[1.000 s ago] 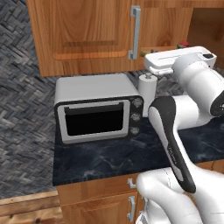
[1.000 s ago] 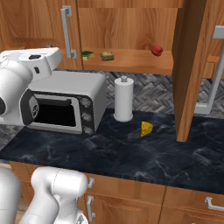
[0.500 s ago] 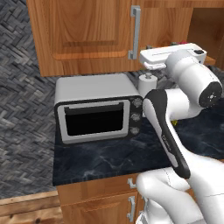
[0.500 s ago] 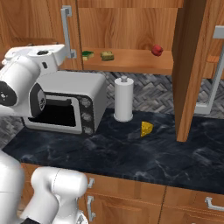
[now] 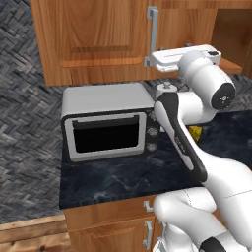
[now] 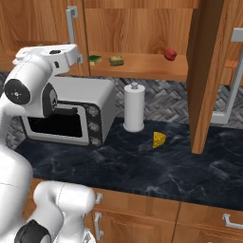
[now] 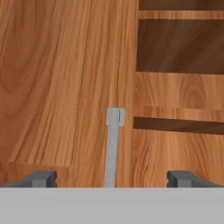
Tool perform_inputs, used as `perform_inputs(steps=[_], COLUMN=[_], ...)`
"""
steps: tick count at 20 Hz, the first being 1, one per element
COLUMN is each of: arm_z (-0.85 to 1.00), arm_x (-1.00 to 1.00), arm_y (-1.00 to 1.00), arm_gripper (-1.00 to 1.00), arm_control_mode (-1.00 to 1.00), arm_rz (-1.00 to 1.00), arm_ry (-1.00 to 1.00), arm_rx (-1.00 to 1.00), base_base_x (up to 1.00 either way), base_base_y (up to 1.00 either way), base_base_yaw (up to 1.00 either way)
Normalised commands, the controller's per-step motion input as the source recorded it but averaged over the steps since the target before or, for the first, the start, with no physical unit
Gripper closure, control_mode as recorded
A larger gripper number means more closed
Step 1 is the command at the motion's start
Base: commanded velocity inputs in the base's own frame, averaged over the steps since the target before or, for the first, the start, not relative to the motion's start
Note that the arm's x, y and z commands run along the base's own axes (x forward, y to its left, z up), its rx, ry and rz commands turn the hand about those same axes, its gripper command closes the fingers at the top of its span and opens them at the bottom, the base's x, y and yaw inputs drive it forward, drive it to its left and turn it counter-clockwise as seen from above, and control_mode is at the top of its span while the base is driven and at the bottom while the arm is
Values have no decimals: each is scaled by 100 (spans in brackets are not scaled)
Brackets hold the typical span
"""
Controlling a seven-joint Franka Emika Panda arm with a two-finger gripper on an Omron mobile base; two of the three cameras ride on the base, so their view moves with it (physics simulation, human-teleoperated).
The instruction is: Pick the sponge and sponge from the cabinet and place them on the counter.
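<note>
Cabinet (image 6: 142, 33): top of frame, right door open, shelf exposed. Bench (image 6: 156, 166): dark marbled slab, frame centre, carrying microwave (image 6: 78, 114), paper-towel roll (image 6: 134, 108) and cheese wedge (image 6: 159, 140). Pincer (image 7: 111, 178): fingers wide apart, empty, facing the closed door's silver handle (image 7: 113, 146). Green-topped sponge (image 6: 95, 60) and olive sponge (image 6: 116, 60): side by side on the shelf, upper centre-left.

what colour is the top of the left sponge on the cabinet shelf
Dark green over yellow on the left sponge, clearest in the right base view.
</note>
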Motion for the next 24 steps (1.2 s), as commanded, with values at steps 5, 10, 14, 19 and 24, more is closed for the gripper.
perform_inputs(steps=[5, 10, 14, 19, 24], arm_z=[-1, -4, -5, -4, -2], arm_x=[42, 44, 44, 47, 50], arm_y=[0, 2, 2, 9, 11], arm_gripper=[-100, -100, -100, -100, -100], arm_control_mode=[-100, -100, -100, -100, -100], arm_rz=[0, 0, 0, -1, -1], arm_ry=[0, 0, 0, 1, 3], arm_rx=[0, 0, 0, 0, -1], base_base_x=[0, 0, 0, 0, 0], base_base_y=[0, 0, 0, 0, 0], base_base_yaw=[0, 0, 0, 0, 0])
